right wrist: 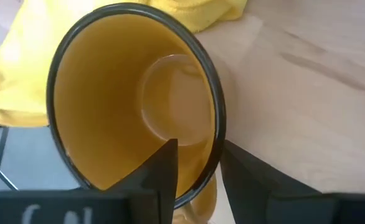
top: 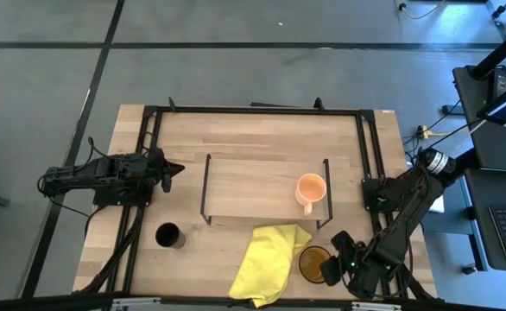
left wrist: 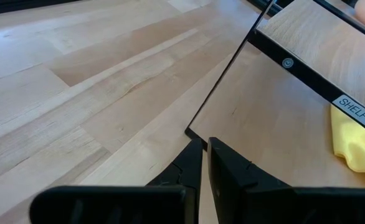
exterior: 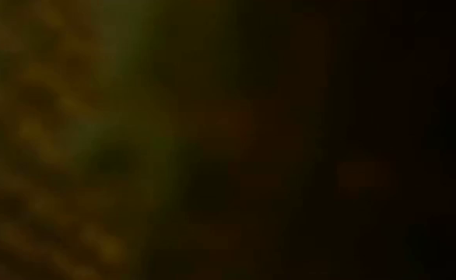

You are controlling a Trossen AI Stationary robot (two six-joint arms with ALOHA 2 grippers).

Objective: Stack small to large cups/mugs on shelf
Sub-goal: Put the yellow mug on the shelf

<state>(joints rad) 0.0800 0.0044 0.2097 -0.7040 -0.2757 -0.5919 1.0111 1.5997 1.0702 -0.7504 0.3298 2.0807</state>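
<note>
- The amber mug (right wrist: 132, 99) is not yet in hand: the right gripper (right wrist: 198, 171) straddles its rim, one finger inside the bowl, one outside the wall, the jaws still part open around that thin wall.
- Judge it as rigid and glassy: stiff, probably slick, and likely to chip if you knock it. A rim pinch can let it swing, so you'd do well to lift it level and slowly. The handle is not clearly shown, so you cannot plan on it.
- It looks translucent amber with a dark rim and a round, paler base seen through the open mouth; it appears empty.
- It stands on the table (top: 236, 130) at the front right, just in front of the shelf (top: 253, 186) and touching or nearly touching the yellow cloth (top: 268, 259); watch that the cloth does not drag along.
- The peach mug (top: 310, 189) sits upright on the shelf's right end, handle toward the front.
- The black cup (top: 168, 235) stands on the table near the shelf's front left corner, well apart from the others.
- The left gripper (left wrist: 204, 163) waits at the shelf's left end, jaws pressed nearly together and holding nothing.
- The low view is dark and tells you nothing.
</note>
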